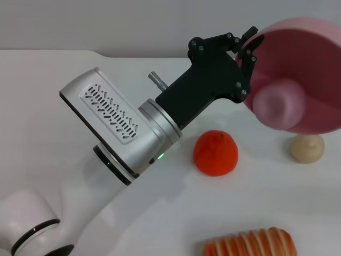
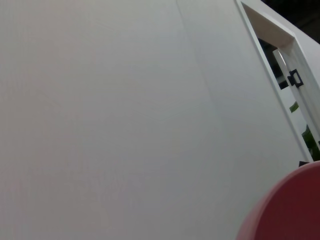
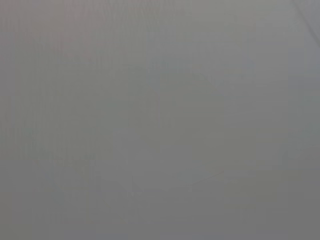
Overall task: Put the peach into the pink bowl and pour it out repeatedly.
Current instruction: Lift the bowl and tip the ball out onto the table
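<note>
Above the table (image 1: 64, 106), left end effector (image 1: 249, 47) grips tilted pink bowl's (image 1: 314, 74) rim, peach (image 1: 278, 104) inside.

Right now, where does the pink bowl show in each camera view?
Head view: the pink bowl is at upper right, tipped on its side, its rim gripped by the left tool, the peach inside.
Left wrist view: its rim fills the lower right corner.
Right wrist view: not in it.
Shared landmark: the bowl's rim.

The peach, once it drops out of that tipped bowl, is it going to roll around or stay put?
The peach looks round and smooth, so it will probably roll once it lands. The table looks flat and slick, offering little to stop it. The left gripper holds the bowl tipped steeply above the table, so a small bounce seems likely.
</note>
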`<state>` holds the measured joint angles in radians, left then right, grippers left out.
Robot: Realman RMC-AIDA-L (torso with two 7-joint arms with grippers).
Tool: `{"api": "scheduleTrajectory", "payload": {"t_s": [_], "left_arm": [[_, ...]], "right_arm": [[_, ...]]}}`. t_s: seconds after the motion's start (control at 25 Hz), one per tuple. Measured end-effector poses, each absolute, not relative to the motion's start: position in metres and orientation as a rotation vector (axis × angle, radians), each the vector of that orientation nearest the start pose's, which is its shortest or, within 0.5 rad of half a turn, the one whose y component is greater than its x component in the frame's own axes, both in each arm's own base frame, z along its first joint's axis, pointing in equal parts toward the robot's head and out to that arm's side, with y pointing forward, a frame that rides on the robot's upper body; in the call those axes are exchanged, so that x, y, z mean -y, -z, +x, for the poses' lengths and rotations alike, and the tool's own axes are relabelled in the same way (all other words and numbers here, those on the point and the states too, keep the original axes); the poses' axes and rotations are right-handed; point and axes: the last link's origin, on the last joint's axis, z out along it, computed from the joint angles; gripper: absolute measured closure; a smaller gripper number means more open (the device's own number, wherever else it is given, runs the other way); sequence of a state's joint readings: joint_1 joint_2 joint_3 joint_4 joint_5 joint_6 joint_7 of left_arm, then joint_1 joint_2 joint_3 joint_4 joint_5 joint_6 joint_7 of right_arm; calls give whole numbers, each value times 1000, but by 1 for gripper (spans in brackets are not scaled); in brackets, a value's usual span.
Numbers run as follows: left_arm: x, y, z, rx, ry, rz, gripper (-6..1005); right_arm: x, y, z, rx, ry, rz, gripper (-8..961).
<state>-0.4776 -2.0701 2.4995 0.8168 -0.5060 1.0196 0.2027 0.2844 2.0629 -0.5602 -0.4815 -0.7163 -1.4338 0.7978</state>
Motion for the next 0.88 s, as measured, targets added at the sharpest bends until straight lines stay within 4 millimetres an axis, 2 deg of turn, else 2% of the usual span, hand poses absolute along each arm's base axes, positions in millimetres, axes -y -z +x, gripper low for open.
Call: {"api": "scheduleTrajectory", "payload": {"t_s": [0.4,0.88], "left_arm": [[-301,105,-112,-124,1103,-2064,952],[-311,105,-115,-93,1079,-2078,951]], "right_arm": [[-296,-152,349,-364,-1120,-1247,507],[-298,-151,348,-371,-1119,-1252,513]]}}
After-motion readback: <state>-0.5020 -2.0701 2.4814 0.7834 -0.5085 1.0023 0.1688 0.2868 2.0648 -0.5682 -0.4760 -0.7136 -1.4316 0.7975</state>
